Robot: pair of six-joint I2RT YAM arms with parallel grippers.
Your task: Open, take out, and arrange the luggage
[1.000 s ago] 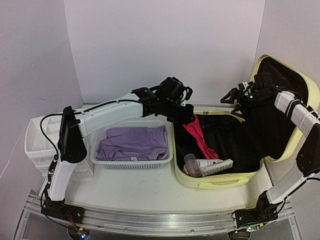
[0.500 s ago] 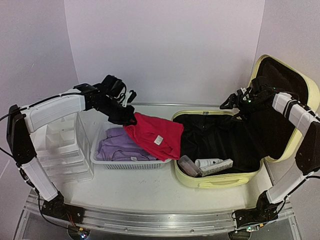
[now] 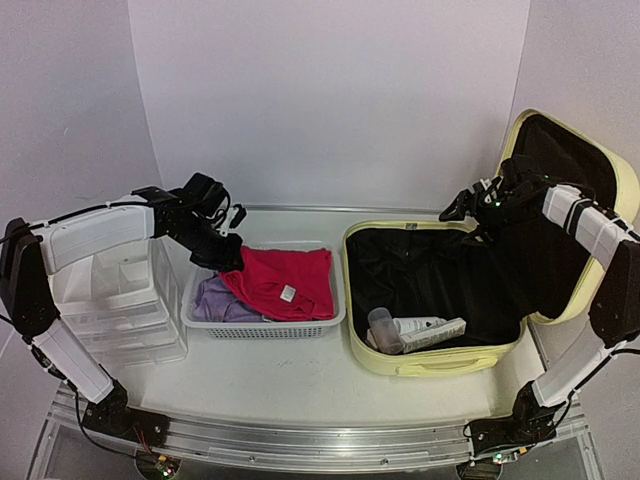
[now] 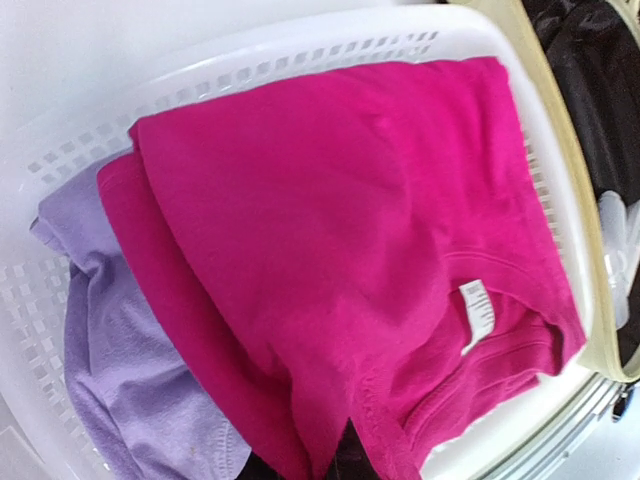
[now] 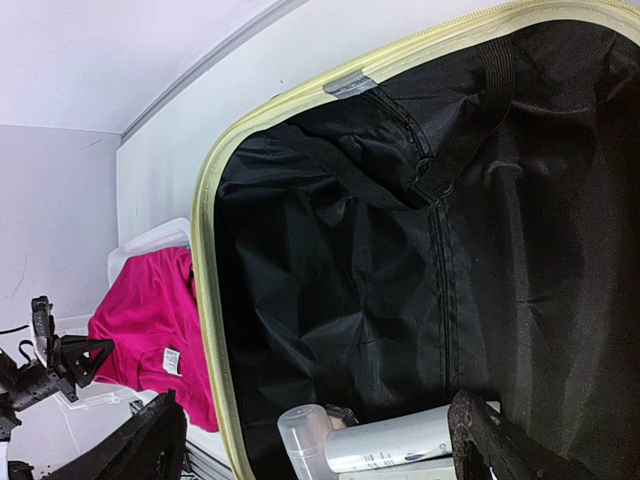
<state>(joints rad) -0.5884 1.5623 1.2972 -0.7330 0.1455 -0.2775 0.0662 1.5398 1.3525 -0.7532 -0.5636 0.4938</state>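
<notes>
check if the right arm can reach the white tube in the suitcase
Probably yes: the luggage lies open, the white tube sits uncovered near its front wall, and the right gripper hangs open over the back rim, nothing between.

The luggage (image 3: pixel 430 365) lies open, its lid (image 3: pixel 620 190) leaning at the right. Its black-lined well is bare at back and middle, with a clear bottle (image 3: pixel 381 328) and white tube (image 3: pixel 425 328) against the near wall. The right pincer (image 3: pixel 462 208) hangs wide-jawed over the back rim. A red shirt (image 3: pixel 280 280), pinched by the left pincer (image 3: pixel 225 258), covers the mesh basket (image 3: pixel 265 328).
</notes>
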